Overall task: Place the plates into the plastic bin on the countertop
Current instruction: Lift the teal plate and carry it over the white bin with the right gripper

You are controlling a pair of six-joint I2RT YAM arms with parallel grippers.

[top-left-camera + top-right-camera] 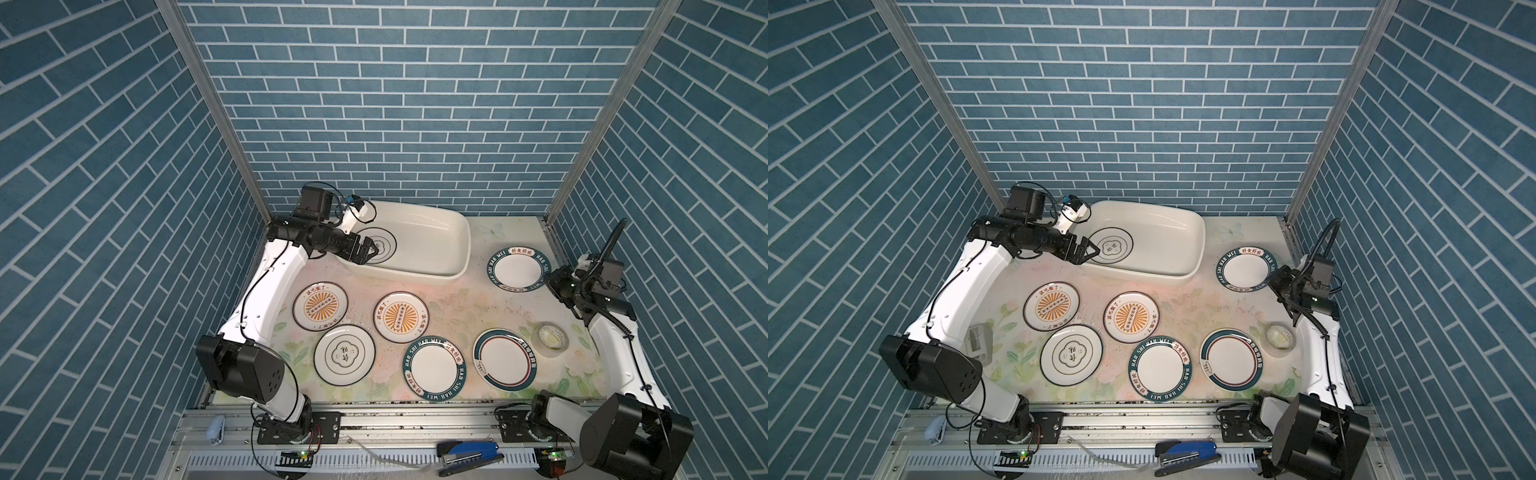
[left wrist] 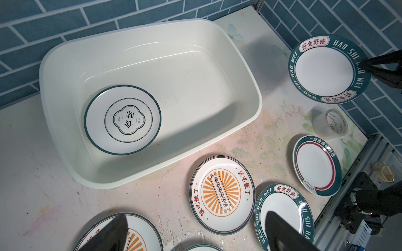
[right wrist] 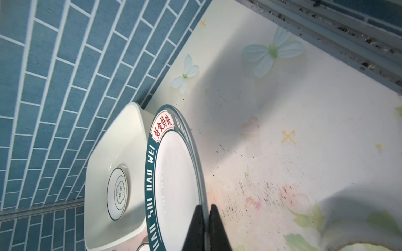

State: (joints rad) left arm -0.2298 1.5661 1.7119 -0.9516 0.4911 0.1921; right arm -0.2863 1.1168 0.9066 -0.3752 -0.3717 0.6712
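Item: lettered plate (image 1: 516, 268), at 2 o'clock in the air above the counter (image 1: 457, 303), off the bin's (image 1: 453, 237) 3 o'clock side; I judge it stiff, glazed and slick, breakable, and heavy enough to swing from a pinch, so the rim is the only hold, taken deep and carried level. Hold: my right gripper (image 3: 206, 208) is clamped on its rim at the plate's 3 o'clock edge. Around: clover plate (image 2: 122, 119) flat in the bin's 9 o'clock end, my left gripper (image 1: 368, 251) spread wide and empty above it; five other plates (image 1: 401, 316) flat from 9 round to 4 o'clock.
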